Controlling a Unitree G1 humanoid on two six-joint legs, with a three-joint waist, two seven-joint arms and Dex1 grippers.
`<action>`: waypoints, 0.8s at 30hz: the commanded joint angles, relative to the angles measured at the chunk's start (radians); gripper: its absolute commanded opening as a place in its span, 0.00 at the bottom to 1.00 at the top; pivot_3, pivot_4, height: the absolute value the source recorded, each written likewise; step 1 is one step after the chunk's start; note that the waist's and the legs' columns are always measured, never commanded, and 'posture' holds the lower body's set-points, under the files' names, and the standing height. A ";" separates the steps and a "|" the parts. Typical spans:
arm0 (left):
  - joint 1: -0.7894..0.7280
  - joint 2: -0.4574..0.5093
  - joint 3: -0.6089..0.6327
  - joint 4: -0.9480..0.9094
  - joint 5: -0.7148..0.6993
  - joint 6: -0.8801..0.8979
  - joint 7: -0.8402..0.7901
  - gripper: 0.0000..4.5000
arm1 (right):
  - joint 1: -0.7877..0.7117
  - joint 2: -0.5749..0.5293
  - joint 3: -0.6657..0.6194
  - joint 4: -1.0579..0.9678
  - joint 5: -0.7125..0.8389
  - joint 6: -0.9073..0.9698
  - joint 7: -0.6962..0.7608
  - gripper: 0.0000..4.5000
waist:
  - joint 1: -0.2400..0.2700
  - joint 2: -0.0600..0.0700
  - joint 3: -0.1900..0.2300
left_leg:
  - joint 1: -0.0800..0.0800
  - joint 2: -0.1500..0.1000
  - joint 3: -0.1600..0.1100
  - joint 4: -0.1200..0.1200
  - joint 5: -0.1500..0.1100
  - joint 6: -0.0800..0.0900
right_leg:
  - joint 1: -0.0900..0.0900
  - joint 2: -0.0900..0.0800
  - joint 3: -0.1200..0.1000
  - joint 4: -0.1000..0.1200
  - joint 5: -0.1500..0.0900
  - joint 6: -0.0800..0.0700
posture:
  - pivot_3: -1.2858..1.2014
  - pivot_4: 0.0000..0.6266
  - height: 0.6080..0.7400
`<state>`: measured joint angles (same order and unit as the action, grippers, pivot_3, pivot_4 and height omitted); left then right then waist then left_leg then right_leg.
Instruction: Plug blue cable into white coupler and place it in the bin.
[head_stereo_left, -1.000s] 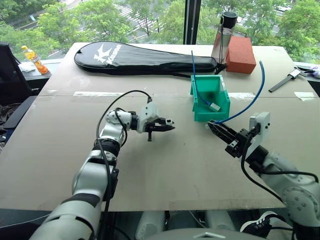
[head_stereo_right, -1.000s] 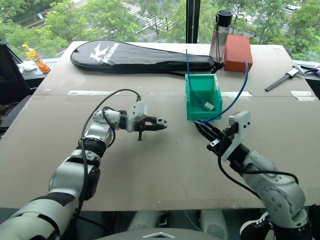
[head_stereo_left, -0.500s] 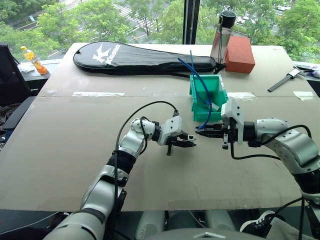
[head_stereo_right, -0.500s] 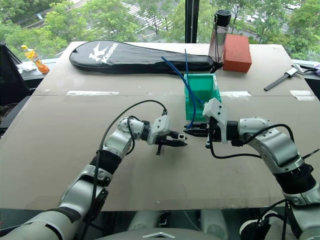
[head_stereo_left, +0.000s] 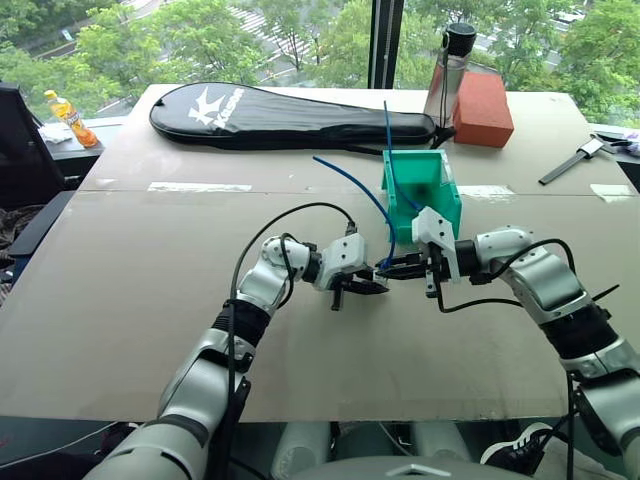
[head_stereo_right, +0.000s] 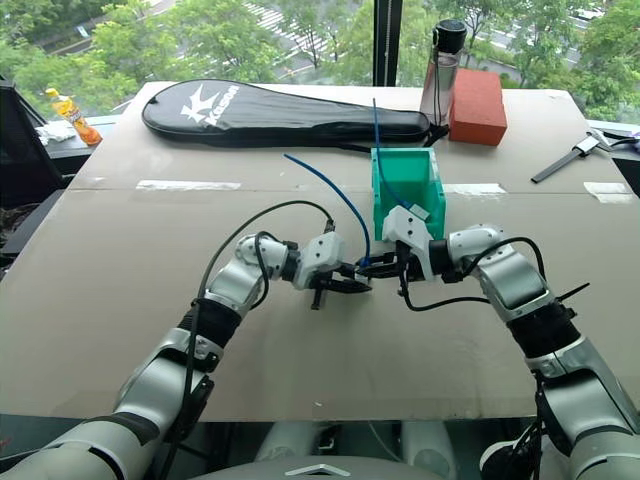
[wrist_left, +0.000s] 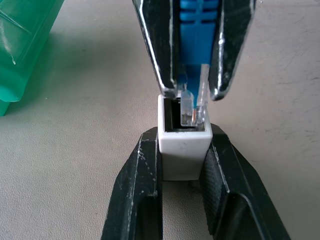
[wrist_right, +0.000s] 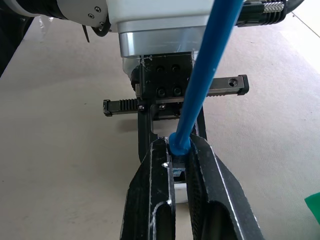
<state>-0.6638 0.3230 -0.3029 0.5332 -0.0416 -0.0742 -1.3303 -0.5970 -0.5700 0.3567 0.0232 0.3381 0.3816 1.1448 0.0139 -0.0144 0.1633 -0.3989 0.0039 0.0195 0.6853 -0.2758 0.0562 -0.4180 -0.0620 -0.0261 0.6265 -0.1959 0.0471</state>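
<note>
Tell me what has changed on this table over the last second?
Both arms swung inward until the pincers met in front of the bin. The right pincer brought the blue cable along, its free end sweeping from the right over to the left. Its plug now sits at the mouth of the white coupler, held by the left pincer. Both grips, the bin and the other table items stayed as they were.

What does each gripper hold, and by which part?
Left gripper: the white coupler, by its two sides. Right gripper: the blue cable, at its plug end.

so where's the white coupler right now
The white coupler is pinched in the left gripper, mid-table just before the bin, with the blue cable plug at its socket.
</note>
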 joint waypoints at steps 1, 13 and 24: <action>0.012 0.001 -0.013 -0.024 -0.004 -0.009 -0.006 0.09 | -0.009 0.000 0.001 0.033 -0.042 -0.034 0.024 0.00 | 0.000 0.000 0.000 | 0.000 0.000 0.000 0.000 0.000 0.000 | 0.000 0.000 0.000 0.000 0.000 0.000 | 0.52 0.24 1.00; 0.004 -0.005 -0.016 -0.006 -0.004 -0.026 0.008 0.09 | -0.039 0.001 0.046 0.140 -0.129 -0.050 0.089 0.00 | 0.001 0.000 0.000 | 0.001 0.000 0.000 0.000 0.000 0.000 | 0.001 0.000 0.000 0.000 0.000 0.000 | 0.52 0.24 1.00; 0.009 -0.016 -0.018 0.010 -0.004 -0.037 0.031 0.09 | -0.008 0.074 0.108 0.210 -0.237 -0.019 0.023 0.00 | -0.006 0.000 -0.009 | 0.009 0.001 0.000 0.000 0.000 0.000 | 0.007 0.000 0.000 0.001 0.000 0.000 | 0.52 0.24 1.00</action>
<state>-0.6603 0.3238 -0.3144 0.5606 -0.0373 -0.0957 -1.2985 -0.6477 -0.5007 0.3940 0.1576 0.1854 0.3119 1.2042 0.0074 -0.0142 0.1547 -0.3884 0.0047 0.0202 0.6852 -0.2758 0.0561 -0.4102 -0.0617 -0.0257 0.6279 -0.1962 0.0464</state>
